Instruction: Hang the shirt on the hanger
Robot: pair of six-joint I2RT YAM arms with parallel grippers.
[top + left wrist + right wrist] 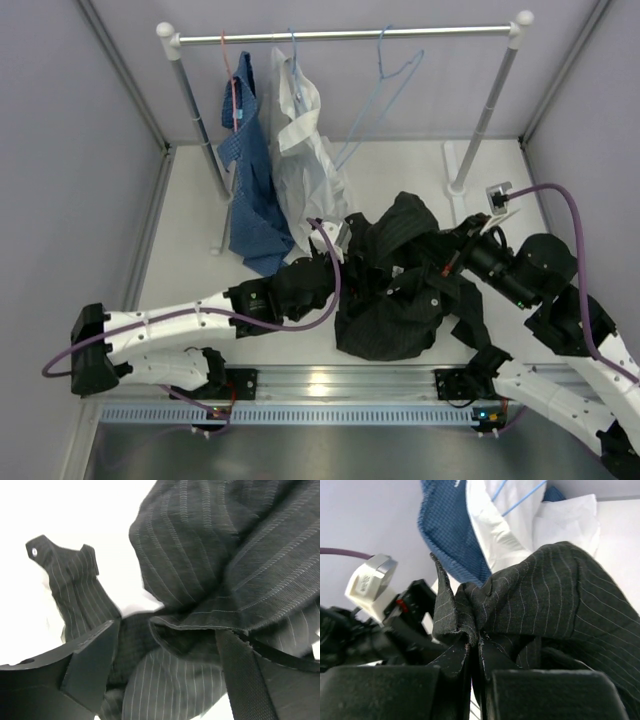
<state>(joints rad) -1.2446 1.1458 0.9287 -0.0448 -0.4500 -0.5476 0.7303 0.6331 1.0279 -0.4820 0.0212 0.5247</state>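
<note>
The black pinstriped shirt (385,320) lies crumpled on the white table between my two arms. My left gripper (338,262) is at its left edge. In the left wrist view my left gripper (167,675) is open, its fingers (90,660) wide apart with folds of the shirt (210,555) lying between them. My right gripper (437,262) is at the shirt's right side. In the right wrist view it (476,647) is shut on a bunched edge of the shirt (560,595). The light-blue wire hanger (385,80) hangs bare on the rail at the back.
A rail (350,36) on two white posts spans the back. A blue patterned shirt (250,190) on a red hanger and a white shirt (305,160) hang on it, left of the bare hanger. Both show in the right wrist view (450,530). Grey walls enclose the table.
</note>
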